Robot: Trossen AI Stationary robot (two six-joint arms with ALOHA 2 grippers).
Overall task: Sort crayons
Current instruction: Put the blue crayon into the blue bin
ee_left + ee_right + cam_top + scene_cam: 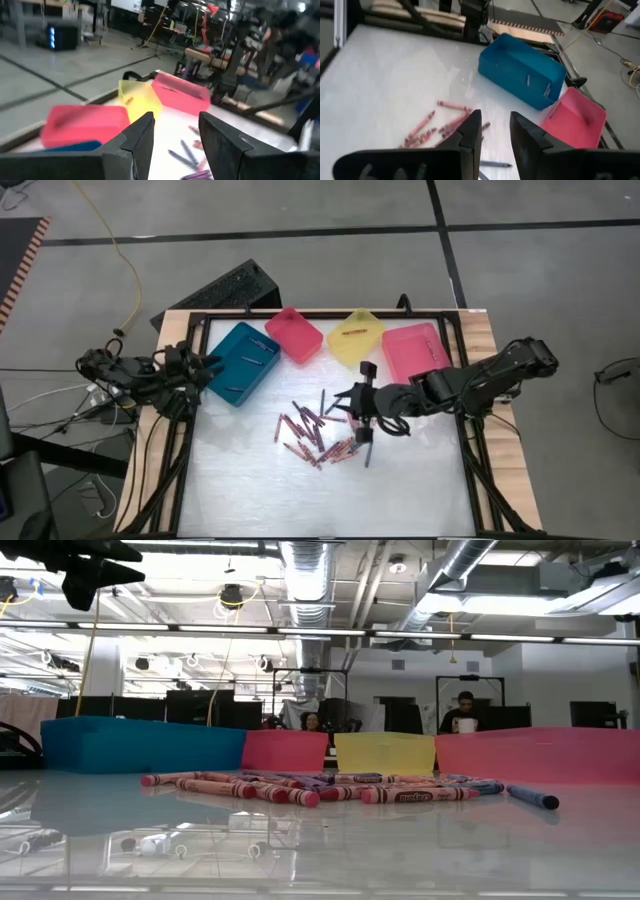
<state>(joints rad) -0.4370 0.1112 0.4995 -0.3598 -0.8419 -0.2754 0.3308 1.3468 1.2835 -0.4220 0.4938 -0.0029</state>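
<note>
From above, the crayons point(315, 435) lie heaped mid-surface, so the right hand point(362, 417) hangs beside them, ready to pick. The right wrist view shows it spread and empty. The left hand point(175, 140), spread, moves by the teal bin point(243, 362).

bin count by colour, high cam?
Teal bin: 1
Pink bins: 2, small and large
Yellow bin: 1
Total: 4 bins
</note>
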